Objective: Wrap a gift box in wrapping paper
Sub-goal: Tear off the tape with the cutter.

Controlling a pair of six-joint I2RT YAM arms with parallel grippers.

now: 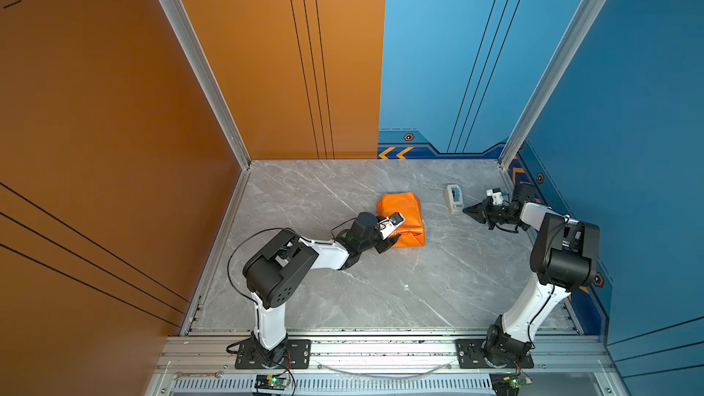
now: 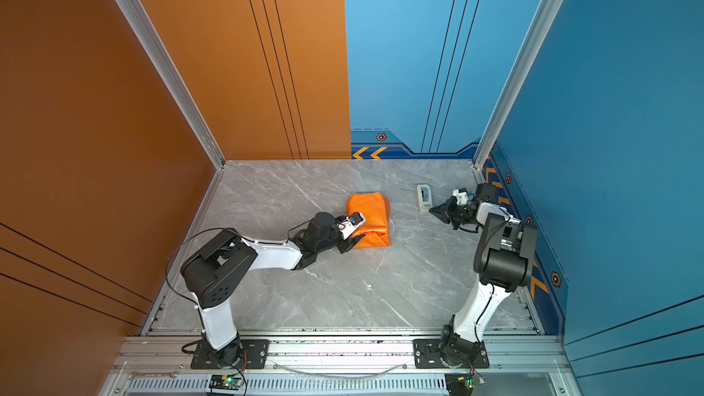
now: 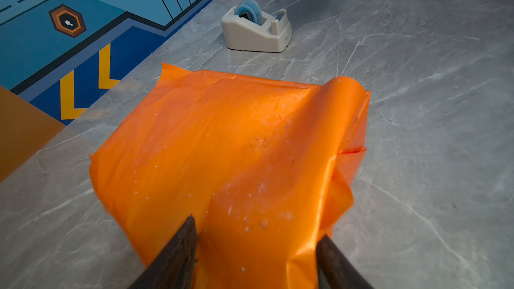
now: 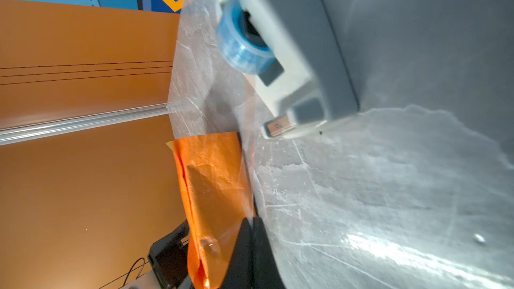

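Listing what my cameras give me, near edge to far edge.

1. Wrench (image 1: 198,374): lies flat on the metal rail (image 1: 381,348) outside the near edge of the tabletop (image 1: 381,291), toward the near left corner.

2. Left gripper (image 3: 256,229): reaches in from the near left and sits low at the near end of the parcel. Its jaws are spread, with the dark fingers (image 3: 178,251) on either side of the orange end fold. I cannot tell whether they press on it.

3. Wrapping paper (image 1: 404,215): folded into a creased bundle with the glossy orange face outward. It rests on the tabletop about midway between the left and right edges, somewhat nearer the far edge. In the left wrist view one flap (image 3: 345,93) stands curled up along a side. In the right wrist view a pale corner (image 4: 170,144) shows at one end.

4. Gift box: presumably inside the bundle. None of its surface shows in any view.

5. Right gripper (image 1: 467,210): clenched, with the fingertips together. It hovers low near the right edge, its tip just beside the near end of item 6. I cannot make out contact, or anything pinched.

6. Tape dispenser (image 1: 453,198): white body with a blue roll, upright on the tabletop. It stands between the bundle and the right edge, toward the far right corner and apart from the bundle.
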